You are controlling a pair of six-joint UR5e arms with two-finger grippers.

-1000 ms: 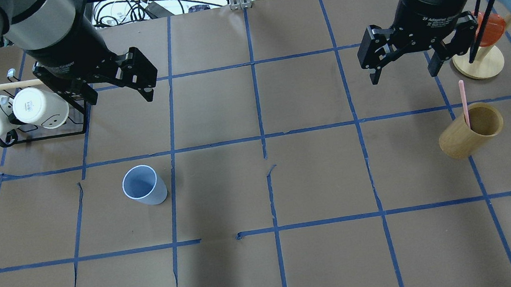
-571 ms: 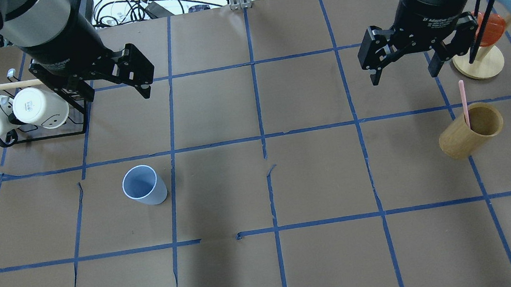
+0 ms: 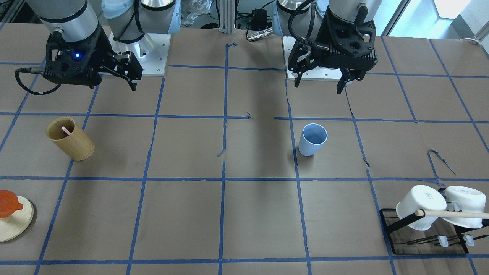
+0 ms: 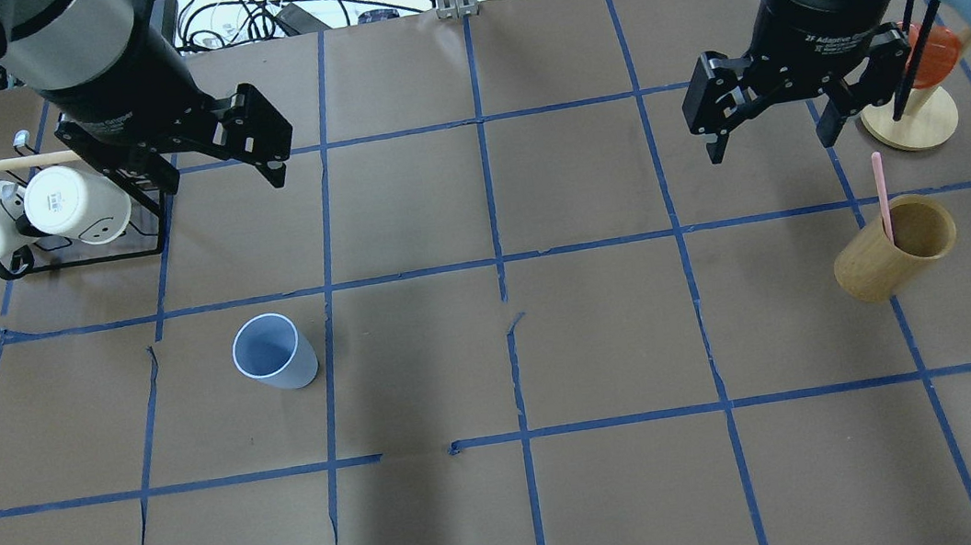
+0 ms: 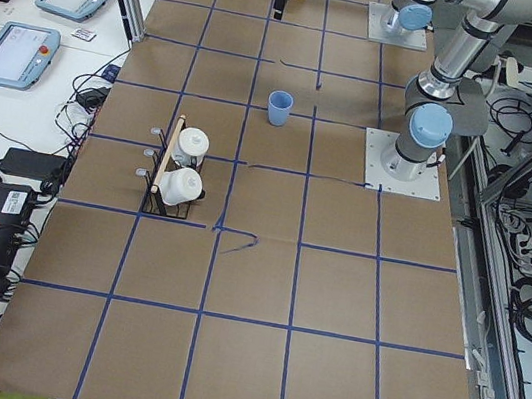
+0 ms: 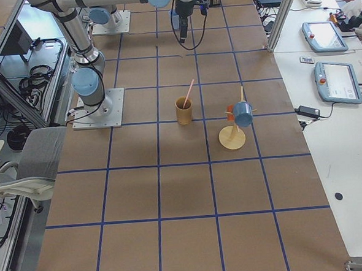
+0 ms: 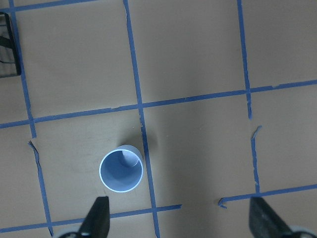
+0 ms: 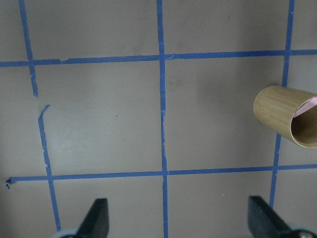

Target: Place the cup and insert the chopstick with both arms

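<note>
The light blue cup [image 4: 273, 352] stands upright on the brown table, left of centre; it also shows in the front view [image 3: 312, 139] and the left wrist view [image 7: 121, 171]. The pale pink chopstick [image 4: 880, 187] leans in a tan bamboo cylinder [image 4: 890, 250] at the right; its tip also shows in the front view [image 3: 65, 130] and the right wrist view [image 8: 308, 105]. My left gripper [image 4: 223, 170] hangs open and empty high above the table, beyond the cup. My right gripper [image 4: 771, 143] hangs open and empty, beyond and left of the bamboo cylinder.
A black wire rack [image 4: 89, 252] with two white mugs and a wooden rod [image 4: 18, 164] stands at the far left. A round wooden stand [image 4: 909, 119] with an orange piece stands at the far right, close to the right gripper. Blue tape lines grid the table.
The left gripper has shifted slightly away from the cup, toward the far left. The right gripper has stayed in place. The cup and the chopstick have not moved.
</note>
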